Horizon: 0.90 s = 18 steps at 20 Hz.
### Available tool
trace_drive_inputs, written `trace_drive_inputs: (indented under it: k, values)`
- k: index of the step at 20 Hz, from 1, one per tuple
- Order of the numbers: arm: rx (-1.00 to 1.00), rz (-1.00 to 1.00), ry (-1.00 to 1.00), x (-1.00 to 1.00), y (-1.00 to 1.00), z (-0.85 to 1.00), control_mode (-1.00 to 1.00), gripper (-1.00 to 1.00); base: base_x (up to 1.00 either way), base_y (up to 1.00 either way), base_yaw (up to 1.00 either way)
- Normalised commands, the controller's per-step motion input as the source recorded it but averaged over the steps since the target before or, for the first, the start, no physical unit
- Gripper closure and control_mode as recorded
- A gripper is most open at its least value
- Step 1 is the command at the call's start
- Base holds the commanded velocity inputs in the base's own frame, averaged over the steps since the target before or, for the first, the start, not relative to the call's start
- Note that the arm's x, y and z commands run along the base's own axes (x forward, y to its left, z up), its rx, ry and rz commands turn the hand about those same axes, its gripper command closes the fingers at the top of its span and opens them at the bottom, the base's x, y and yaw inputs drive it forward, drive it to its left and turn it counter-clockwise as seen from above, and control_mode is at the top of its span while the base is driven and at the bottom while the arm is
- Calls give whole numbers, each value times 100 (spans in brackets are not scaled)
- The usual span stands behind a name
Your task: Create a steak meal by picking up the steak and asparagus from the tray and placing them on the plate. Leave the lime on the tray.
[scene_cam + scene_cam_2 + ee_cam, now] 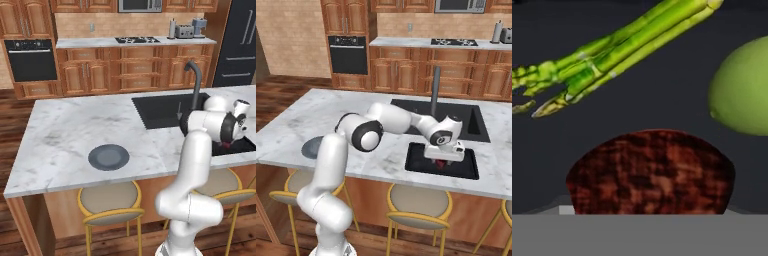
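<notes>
The arm reaches to the right over the marble desk (pixel 75 125) and bends down over the black tray (pixel 418 159), which sits at the near right edge of the desk, just in front of the sink basin (pixel 456 112). The gripper (pixel 442 161) hangs low inside the tray, right over the steak (pixel 651 172); a bit of dark red meat shows beneath the hand in the right base view. Whether the jaws are apart or already clamped on the steak, I cannot tell, since the fingertips are hidden. In the hand view the steak lies on the tray floor, with the asparagus (pixel 622 47) beyond it, lying slantwise, and the lime (pixel 742 87) off to one side, all three apart from one another. The plate (pixel 109 157) sits well apart to the left, near the front edge of the desk
</notes>
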Motion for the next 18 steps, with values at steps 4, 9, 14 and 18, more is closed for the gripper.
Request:
trace_drive_inputs:
  k: [4, 9, 14, 18]
  values:
    - [-2, 2, -16, -69, 47, 61, -100, 100, 0, 0, 0]
    - [0, 4, -22, -69, 69, 96, -100, 100, 0, 0, 0]
    - [0, 7, -18, -63, 95, 100, -100, 100, 0, 0, 0]
    - [-4, 8, -9, -56, 100, 81, -100, 100, 0, 0, 0]
